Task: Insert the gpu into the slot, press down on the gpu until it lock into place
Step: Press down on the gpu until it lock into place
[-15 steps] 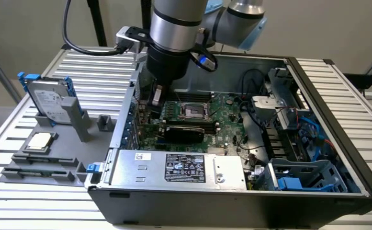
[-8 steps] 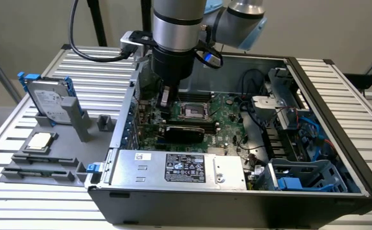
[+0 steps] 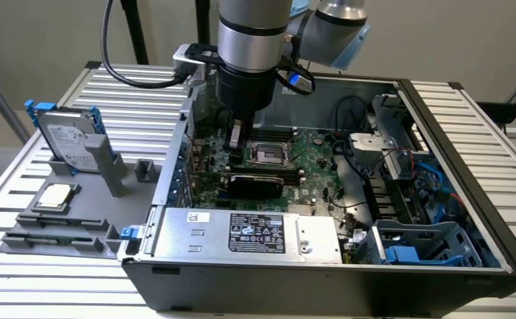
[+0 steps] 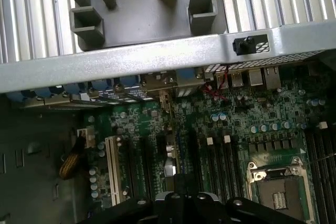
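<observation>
**Exterior view.** A big open computer case (image 3: 329,276) lies on its side on the table (image 3: 483,126). Inside it are a green board (image 3: 315,163), a grey power box (image 3: 249,234) along the near wall, a blue cage (image 3: 417,247) in the near corner at the exterior view's right, and some wires. The silver chip socket (image 3: 265,154) sits in the middle of the board. The robot arm (image 3: 253,40) comes straight down into the case. Its gripper (image 3: 236,139) hangs low over the board, close to the case wall at the exterior view's left. Next to the case, a grey holder (image 3: 107,203) sits on the table. A hard drive (image 3: 66,141) with blue rails stands up in it, and a square chip (image 3: 56,195) lies flat in it.

**Wrist view.** This view looks straight down past the gripper (image 4: 178,205). Here the gpu (image 4: 168,153) shows as a thin strip, standing on its edge. Its long side runs from the case's back wall (image 4: 131,61) in toward the gripper. It lies in line with the white slot (image 4: 113,167) and the black memory slots (image 4: 220,158), and sits between them. Its metal end (image 4: 161,97) touches the back wall. The slot is hidden under the gpu. The gripper is closed.
</observation>
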`<control>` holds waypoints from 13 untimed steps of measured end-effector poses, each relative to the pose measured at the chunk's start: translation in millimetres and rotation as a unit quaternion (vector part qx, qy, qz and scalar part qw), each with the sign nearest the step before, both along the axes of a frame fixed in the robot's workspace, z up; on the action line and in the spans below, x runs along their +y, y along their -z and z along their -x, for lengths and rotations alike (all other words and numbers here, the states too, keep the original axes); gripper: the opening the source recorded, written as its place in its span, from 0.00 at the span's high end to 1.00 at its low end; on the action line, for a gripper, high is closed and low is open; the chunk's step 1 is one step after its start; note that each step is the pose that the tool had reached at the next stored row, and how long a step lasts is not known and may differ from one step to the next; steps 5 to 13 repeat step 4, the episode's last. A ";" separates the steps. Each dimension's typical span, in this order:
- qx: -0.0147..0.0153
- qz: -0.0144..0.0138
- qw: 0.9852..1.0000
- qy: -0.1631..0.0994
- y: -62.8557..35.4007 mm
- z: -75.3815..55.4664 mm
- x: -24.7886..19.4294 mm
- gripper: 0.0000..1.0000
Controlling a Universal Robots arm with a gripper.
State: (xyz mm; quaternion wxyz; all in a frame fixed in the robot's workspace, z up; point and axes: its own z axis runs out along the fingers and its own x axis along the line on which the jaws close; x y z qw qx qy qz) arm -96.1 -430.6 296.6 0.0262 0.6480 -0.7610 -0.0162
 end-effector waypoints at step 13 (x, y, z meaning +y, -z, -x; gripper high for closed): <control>0.000 0.000 1.000 0.000 0.0 0.0 0.0 0.89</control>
